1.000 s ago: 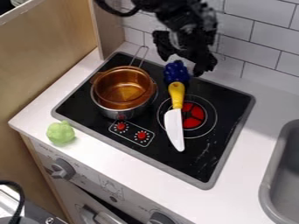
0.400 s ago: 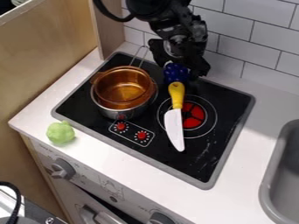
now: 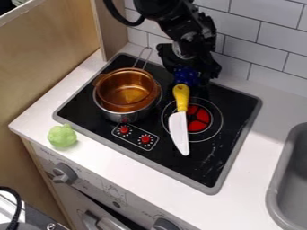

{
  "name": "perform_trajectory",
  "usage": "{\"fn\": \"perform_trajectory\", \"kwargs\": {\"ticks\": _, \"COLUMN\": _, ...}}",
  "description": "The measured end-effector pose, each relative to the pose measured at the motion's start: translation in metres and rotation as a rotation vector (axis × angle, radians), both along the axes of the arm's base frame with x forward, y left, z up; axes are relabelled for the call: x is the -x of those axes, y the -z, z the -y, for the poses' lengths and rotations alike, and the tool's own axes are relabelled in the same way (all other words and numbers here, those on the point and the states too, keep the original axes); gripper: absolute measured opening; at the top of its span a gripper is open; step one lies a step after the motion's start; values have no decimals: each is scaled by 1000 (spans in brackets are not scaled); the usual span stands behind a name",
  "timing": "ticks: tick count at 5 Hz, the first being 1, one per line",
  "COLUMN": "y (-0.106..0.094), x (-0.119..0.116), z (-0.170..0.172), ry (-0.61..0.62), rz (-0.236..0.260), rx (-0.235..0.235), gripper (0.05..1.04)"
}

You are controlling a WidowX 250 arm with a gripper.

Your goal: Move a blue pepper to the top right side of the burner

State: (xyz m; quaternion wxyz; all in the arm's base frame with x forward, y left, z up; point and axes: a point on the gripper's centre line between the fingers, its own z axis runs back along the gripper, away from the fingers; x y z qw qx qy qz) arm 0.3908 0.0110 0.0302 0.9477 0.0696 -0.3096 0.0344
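Note:
The black gripper hangs low over the back edge of the stove top, right of the pot. Directly beneath it, the bumpy blue pepper rests at the back of the black burner plate, its upper part covered by the gripper. Whether the gripper holds the pepper, I cannot tell. Just in front of the pepper lies the yellow handle of a toy knife, whose white blade reaches toward the front across the left part of the red burner.
An amber pot sits in a metal pot on the left burner. The green toy vegetable lies on the counter at front left. A grey sink is at right, and a tiled wall stands behind.
Over these frames the gripper has come down around the blue pepper. Since the last earlier frame, the gripper has come slightly lower and covers more of the pepper.

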Motion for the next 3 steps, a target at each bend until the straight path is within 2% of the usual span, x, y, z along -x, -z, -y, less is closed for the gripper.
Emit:
{"fn": "perform_trajectory", "kwargs": {"ticks": 1, "y": 1, "x": 0, "z": 1, "ry": -14, "rz": -3, "rx": 17, "gripper": 839}}
{"fn": "perform_trajectory", "kwargs": {"ticks": 3, "y": -1, "x": 1, "z": 6, "ry": -48, "rz": -52, "rx": 73, "gripper": 838}}
